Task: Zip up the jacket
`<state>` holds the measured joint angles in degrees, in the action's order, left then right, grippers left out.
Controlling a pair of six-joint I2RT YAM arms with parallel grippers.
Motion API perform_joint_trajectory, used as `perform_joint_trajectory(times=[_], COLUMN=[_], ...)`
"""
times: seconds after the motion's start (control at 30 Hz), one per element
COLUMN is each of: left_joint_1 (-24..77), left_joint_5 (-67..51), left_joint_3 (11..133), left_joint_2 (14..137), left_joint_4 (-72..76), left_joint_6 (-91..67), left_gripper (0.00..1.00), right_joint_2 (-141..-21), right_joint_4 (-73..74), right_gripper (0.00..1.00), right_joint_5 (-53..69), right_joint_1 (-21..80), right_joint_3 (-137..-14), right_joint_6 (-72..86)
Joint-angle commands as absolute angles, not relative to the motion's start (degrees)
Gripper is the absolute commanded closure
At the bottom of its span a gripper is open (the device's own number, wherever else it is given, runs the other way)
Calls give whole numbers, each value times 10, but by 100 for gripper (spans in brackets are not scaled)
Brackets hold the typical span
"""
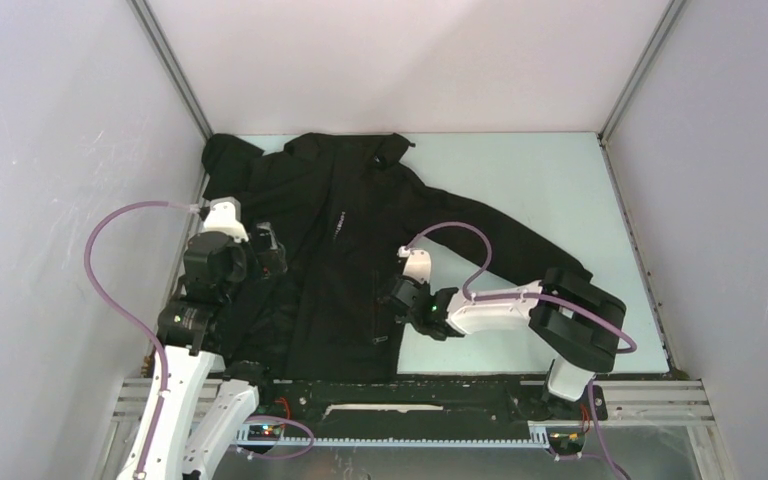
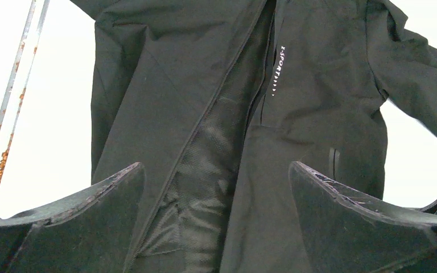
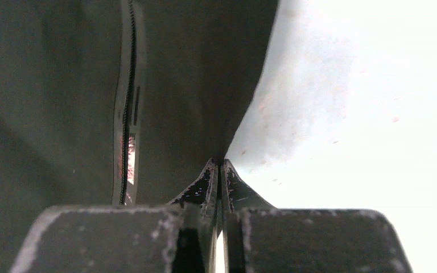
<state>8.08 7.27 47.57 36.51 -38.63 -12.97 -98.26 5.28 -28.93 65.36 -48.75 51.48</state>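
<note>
1. right gripper point(image 3: 220, 165): fingers pressed together, tips at the right side edge of the jacket point(image 1: 330, 230), just beside its side pocket zip point(image 3: 128, 102). i cannot tell whether any cloth is caught between them. judgement: this hold is at the wrong seam for zipping. at best it anchors the panel.

2. left gripper point(image 2: 216, 168): jaws wide apart, holding nothing, hovering over the lower left front panel and looking up along the opening.

3. the jacket lies flat, front up, on the table point(image 1: 560, 190), hem toward my bases and collar point(image 1: 360, 150) at the far side. one sleeve reaches out to the right.

4. front zipper point(image 2: 205, 122): undone. the two edges lie apart and the lining point(image 2: 210, 170) shows between them, widest near the hem and narrowing toward the white lettering point(image 2: 279, 71). i cannot make out the slider or the pin end in any view.

5. judgement on the step in hand: the start is at the hem, so both edges must first be brought together there.
- find the slider before closing on anything.
- one gripper should pin the hem taut beside the track, and the other should take the pull tab only, not the lining.
- then draw straight up the track toward the collar, low and steady.

6. risk: loose lining near the teeth may snag, and slack cloth will bunch if the hem is not held.
</note>
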Motion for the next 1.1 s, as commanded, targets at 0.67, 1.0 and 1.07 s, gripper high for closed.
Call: perform_joint_trajectory(times=[0.67,1.0,1.07], left_joint_1=[77,76,77], left_joint_5=[51,26,7], left_joint_3=[459,459,459], left_joint_2=[381,405,421], left_joint_4=[-368,-362,-361], left_joint_6=[-114,-126,-139], left_gripper=[0,0,2], right_joint_2=[-860,-748,-748], right_joint_4=[39,151,117], right_gripper=[61,41,41], right_joint_5=[-229,-251,-207], right_joint_1=[447,583,622], right_joint_3=[-472,-472,-472], right_joint_6=[351,366,387])
